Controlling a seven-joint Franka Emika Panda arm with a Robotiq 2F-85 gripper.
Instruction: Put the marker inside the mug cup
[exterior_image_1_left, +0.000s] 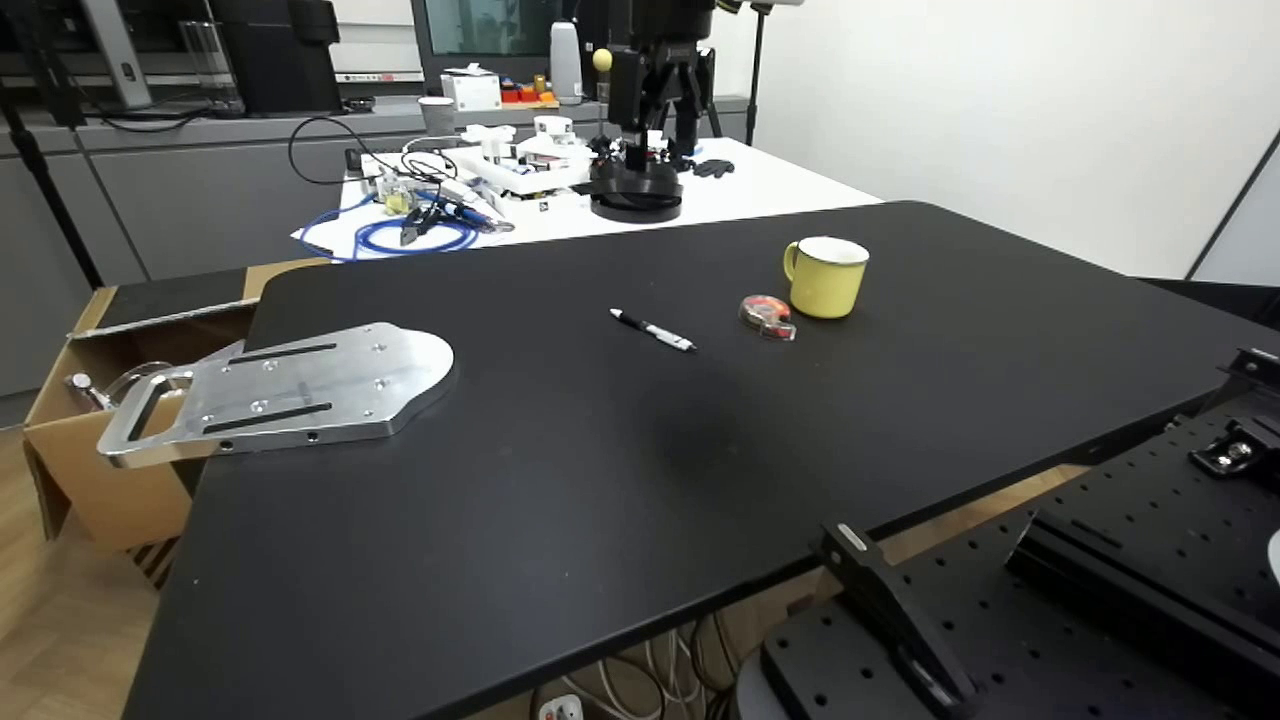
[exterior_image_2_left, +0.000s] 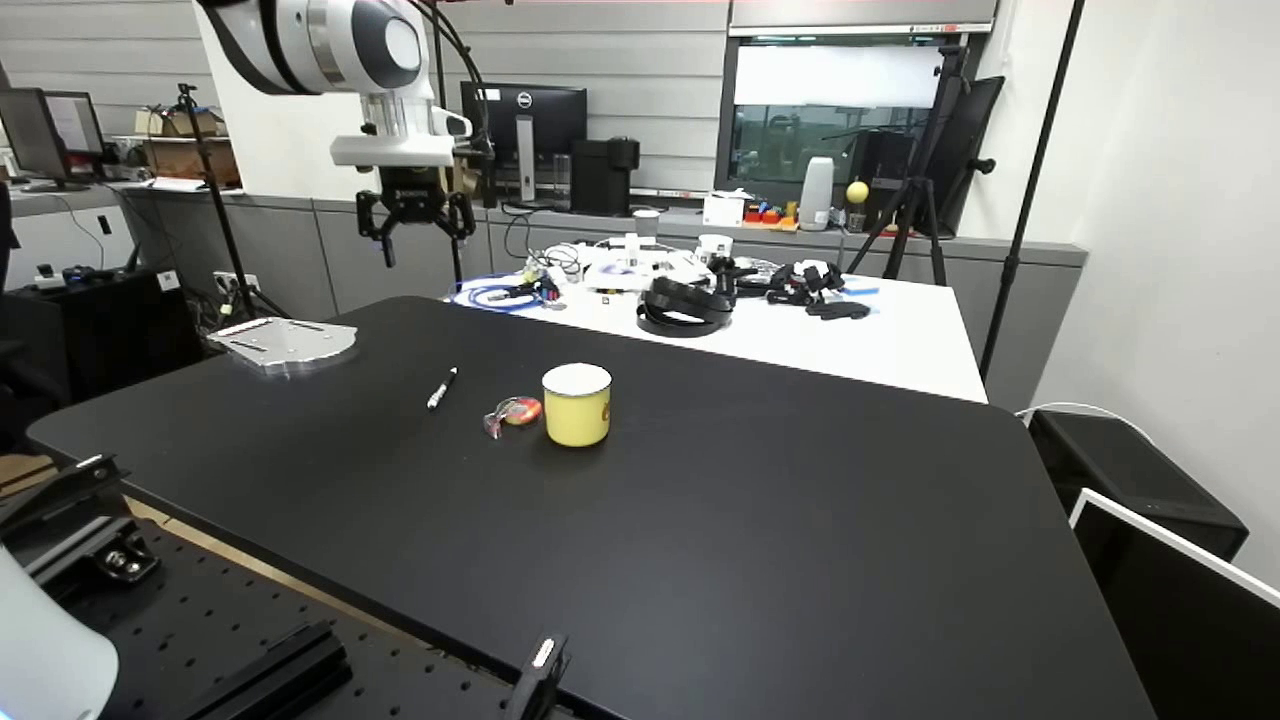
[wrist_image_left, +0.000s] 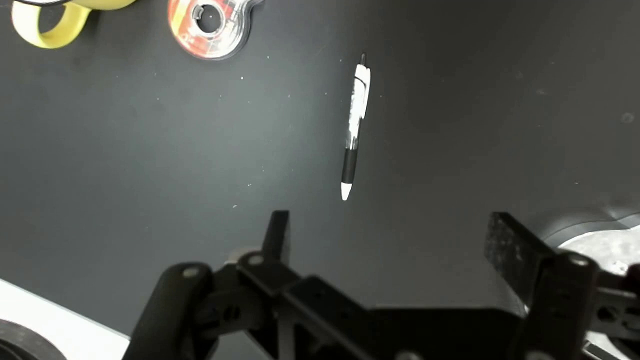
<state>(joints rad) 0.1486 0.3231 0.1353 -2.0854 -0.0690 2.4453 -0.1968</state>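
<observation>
The marker is a thin pen (exterior_image_1_left: 655, 331) with a black grip and a white barrel. It lies flat on the black table, also seen in an exterior view (exterior_image_2_left: 442, 389) and in the wrist view (wrist_image_left: 356, 112). The yellow mug cup (exterior_image_1_left: 826, 284) stands upright with a dark rim, also in an exterior view (exterior_image_2_left: 577, 415). Only its handle and lower edge show in the wrist view (wrist_image_left: 54, 40). My gripper (wrist_image_left: 390, 220) is open and empty, its fingers wide apart. It hangs above table height in both exterior views (exterior_image_2_left: 424, 240) (exterior_image_1_left: 662, 145). The pen's white tip points toward the gap.
A clear-and-red tape dispenser (exterior_image_1_left: 768, 316) lies between pen and mug, close to the mug. A silver metal plate with a handle (exterior_image_1_left: 300, 385) lies at a table edge. A white table (exterior_image_2_left: 860, 345) with cables and clutter stands behind the black table (exterior_image_2_left: 760, 520).
</observation>
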